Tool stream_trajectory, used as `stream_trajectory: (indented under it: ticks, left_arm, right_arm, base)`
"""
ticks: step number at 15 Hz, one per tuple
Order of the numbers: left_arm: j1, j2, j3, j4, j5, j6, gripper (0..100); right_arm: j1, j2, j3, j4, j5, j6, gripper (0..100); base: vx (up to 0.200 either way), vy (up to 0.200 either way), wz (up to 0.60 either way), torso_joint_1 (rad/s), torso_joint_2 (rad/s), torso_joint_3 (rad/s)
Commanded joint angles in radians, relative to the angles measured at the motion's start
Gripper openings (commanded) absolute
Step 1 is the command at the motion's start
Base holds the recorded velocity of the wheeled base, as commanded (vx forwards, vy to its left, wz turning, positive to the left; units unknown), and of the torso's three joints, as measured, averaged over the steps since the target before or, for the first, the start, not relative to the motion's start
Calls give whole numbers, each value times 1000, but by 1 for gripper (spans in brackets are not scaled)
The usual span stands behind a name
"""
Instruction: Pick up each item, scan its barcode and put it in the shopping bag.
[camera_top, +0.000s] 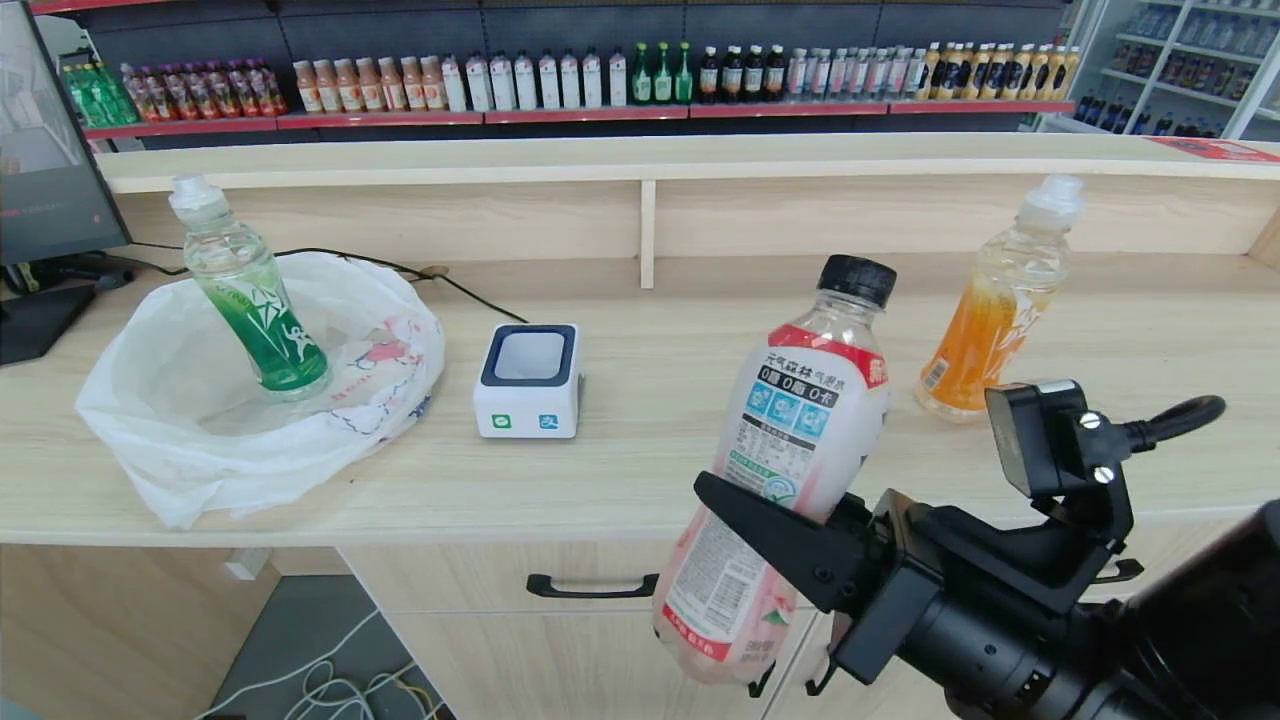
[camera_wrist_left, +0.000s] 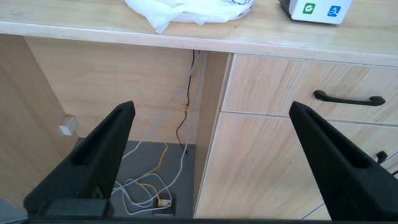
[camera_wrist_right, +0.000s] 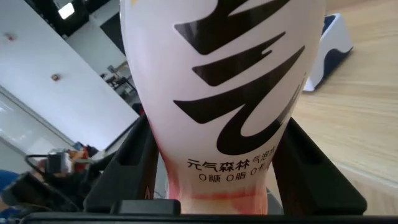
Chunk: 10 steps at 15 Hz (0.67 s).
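Right tool (camera_top: 745, 530) clamped on pink bottle (camera_top: 800, 420), at 5 o'clock from scanner (camera_top: 528, 380), past tabletop (camera_top: 620, 480) front edge. Left tool (camera_wrist_left: 208, 155) jaws apart. Green bottle (camera_top: 250, 300) in shopping bag (camera_top: 180, 440), 9 o'clock of scanner.

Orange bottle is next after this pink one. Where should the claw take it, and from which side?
Take the orange bottle around its wide labelled body, below the narrowing neck, coming in level from the counter's front edge. It stands upright and alone, with the back panel behind, so a front approach looks safest.
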<state>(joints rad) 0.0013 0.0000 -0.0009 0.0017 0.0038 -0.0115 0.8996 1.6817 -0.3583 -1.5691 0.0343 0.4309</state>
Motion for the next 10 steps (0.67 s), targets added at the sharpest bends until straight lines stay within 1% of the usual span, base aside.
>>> stream_trajectory:
  ticks: [1, 4, 7, 10]
  left_arm:
    - [0, 0, -1, 0, 1, -1, 100]
    - [0, 0, 1, 0, -1, 2, 100]
    - [0, 0, 1, 0, 1, 2, 100]
    - [0, 0, 1, 0, -1, 2, 100]
  right_arm:
    - [-77, 42, -36, -2, -1, -118, 0]
    - [-97, 44, -80, -2, 4, -307, 0]
    - [-114, 39, -82, -2, 3, -455, 0]
    - [-137, 33, -102, -2, -2, -489, 0]
  base:
    - [0, 0, 0, 0, 0, 0]
    - [0, 0, 0, 0, 0, 0]
    - [0, 0, 0, 0, 0, 0]
    - [0, 0, 0, 0, 0, 0]
